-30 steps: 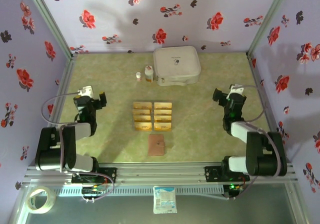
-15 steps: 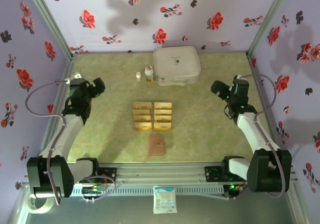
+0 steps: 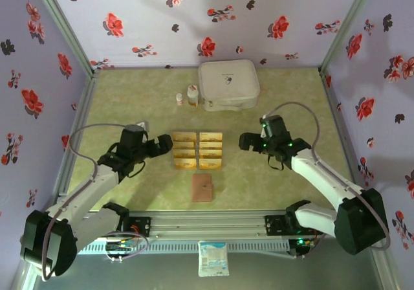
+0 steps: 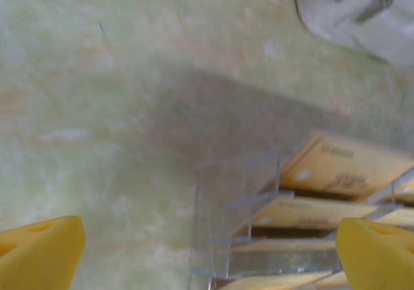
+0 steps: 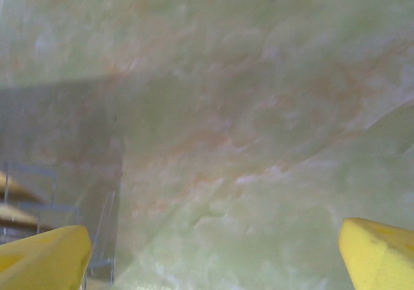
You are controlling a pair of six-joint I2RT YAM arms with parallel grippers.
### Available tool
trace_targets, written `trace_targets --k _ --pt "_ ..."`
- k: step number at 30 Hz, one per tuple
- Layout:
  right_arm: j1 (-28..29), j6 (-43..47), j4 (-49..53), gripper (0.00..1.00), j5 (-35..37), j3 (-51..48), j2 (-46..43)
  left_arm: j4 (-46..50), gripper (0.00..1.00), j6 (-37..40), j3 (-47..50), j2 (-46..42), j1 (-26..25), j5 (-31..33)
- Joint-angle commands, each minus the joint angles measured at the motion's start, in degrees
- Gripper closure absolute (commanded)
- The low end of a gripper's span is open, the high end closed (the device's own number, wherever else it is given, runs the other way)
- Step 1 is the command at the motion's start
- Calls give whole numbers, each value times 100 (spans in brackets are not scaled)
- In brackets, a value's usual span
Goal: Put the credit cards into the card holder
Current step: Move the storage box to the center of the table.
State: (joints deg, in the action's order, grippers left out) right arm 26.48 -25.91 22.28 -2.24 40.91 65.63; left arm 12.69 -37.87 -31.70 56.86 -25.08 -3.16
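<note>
1. Your left gripper [image 3: 165,146] hangs at 9 o'clock of the credit cards [image 3: 197,151], fingers spread wide, empty
2. Your right gripper [image 3: 245,141] sits at 3 o'clock, equally wide, holding nothing
3. The card holder [image 3: 202,188] lies at 6 o'clock; up close the cards blur behind a clear rack [image 4: 223,238], cut off

There are eight yellow cards [image 3: 211,136], in two lines of four. They sit in one clear rack [image 4: 202,225]. There is one brown wallet [image 3: 202,188], one white case [image 3: 228,85], two little bottles [image 3: 192,96] and one white packet [image 3: 213,259].
</note>
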Motion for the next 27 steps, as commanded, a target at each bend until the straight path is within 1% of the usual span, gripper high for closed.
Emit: trace_targets --k 1,7,12,15,20,27 --pt "524 215 438 1 523 149 221 -497 0 -227 194 128 -316 -176" --pt "1465 705 602 1 895 424 632 -979 0 -165 171 717 -693 -238" --pt "1881 937 536 1 938 557 967 -1280 0 -143 113 1053 -838 -247" --pt "2005 965 476 1 942 636 1191 -1386 0 -142 53 1257 -886 -247" --pt "2034 912 359 1 1003 699 1525 -1559 0 -166 -37 1524 -1002 -280" --pt "2027 868 359 1 1480 808 1854 -1906 0 -243 -221 1898 -1225 -273"
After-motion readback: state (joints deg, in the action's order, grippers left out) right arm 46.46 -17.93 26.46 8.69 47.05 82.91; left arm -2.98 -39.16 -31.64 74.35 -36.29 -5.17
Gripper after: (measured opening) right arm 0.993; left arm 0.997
